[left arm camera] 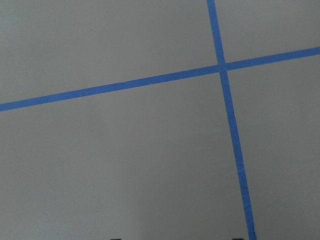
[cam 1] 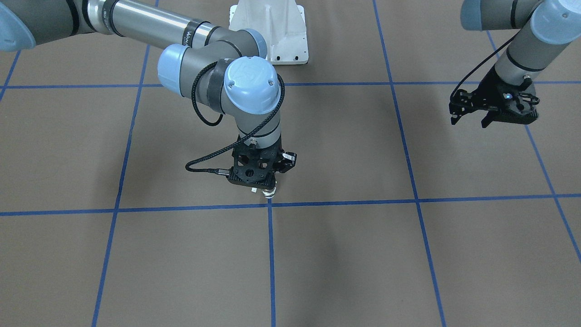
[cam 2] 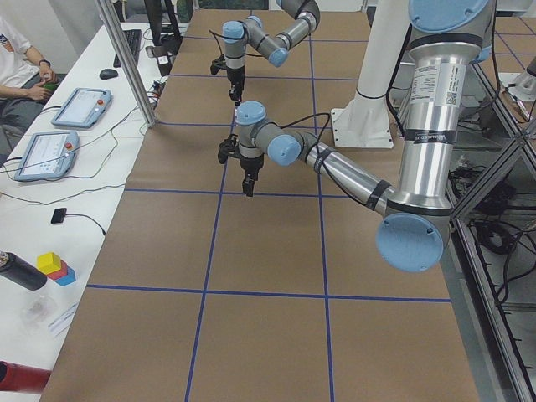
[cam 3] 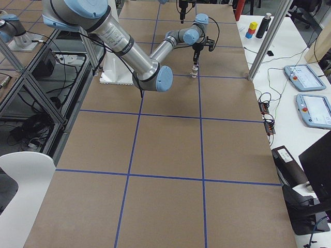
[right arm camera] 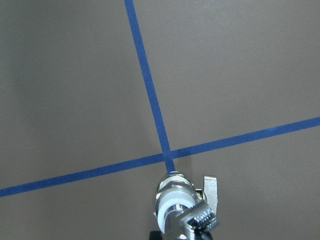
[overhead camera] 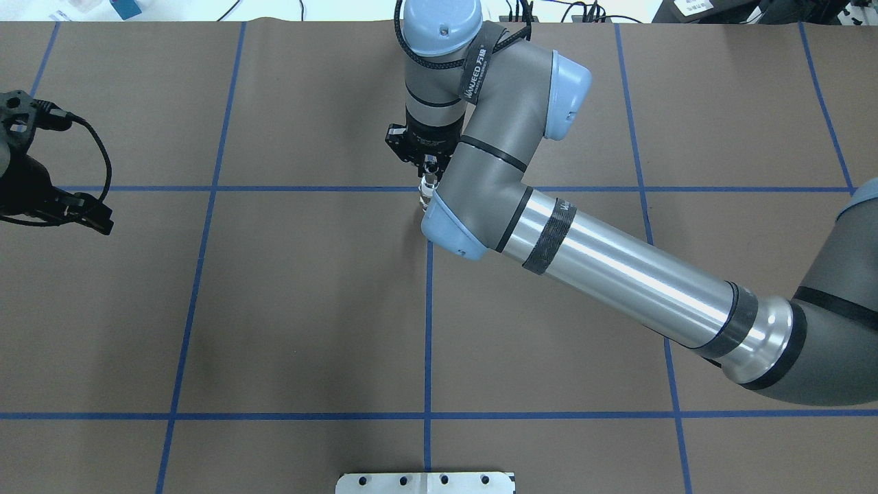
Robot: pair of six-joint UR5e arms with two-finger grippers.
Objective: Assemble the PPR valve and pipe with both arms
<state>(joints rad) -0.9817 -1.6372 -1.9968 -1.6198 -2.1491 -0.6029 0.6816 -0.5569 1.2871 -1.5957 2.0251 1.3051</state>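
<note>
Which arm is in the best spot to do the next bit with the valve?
Right, probably: the right gripper grips the PPR valve at the blue tape crossing; the left gripper hangs open and empty, far aside.

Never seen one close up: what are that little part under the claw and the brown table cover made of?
PPR valve: white ring looks like matt plastic, the collar beyond it shiny silvery metal. Pipe: bright chrome-like metal, finely threaded stub. Table cover: dull brown, probably paper; its blue lines look like tape.
</note>
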